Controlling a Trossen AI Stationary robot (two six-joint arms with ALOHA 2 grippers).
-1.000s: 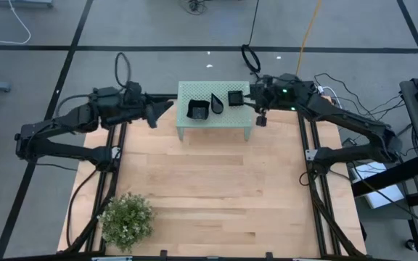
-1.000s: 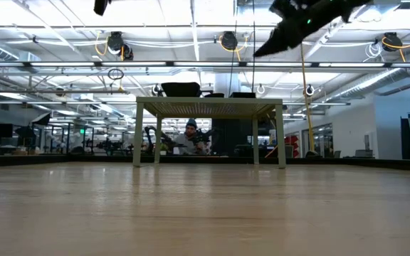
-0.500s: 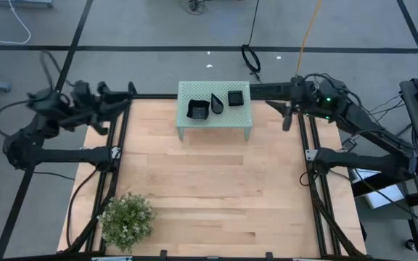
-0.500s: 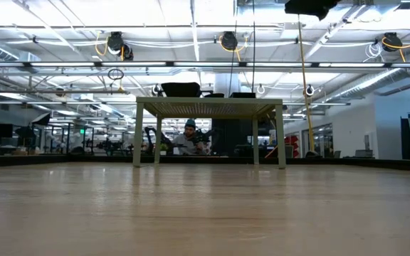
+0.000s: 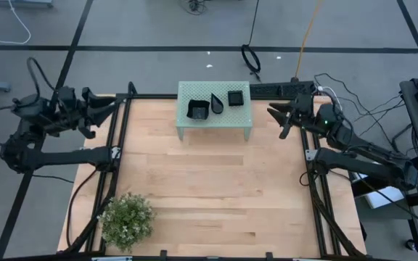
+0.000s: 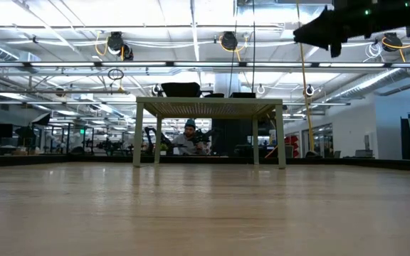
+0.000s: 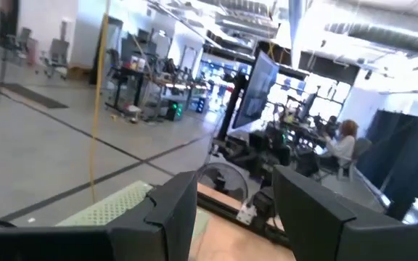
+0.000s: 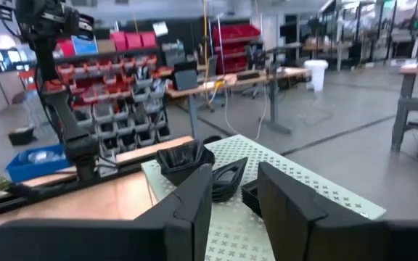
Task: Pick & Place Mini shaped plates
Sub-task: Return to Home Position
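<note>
Mini shaped plates (image 5: 214,104): all on stand (image 5: 194,90), upper centre. My left end effector (image 5: 115,107), right end effector (image 5: 277,120): parted, empty.

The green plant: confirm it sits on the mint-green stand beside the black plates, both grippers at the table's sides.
No: the high view shows the green plant on the wooden table, far from the mint-green stand. The black plates are on that stand, left gripper and right gripper at the sides.
</note>
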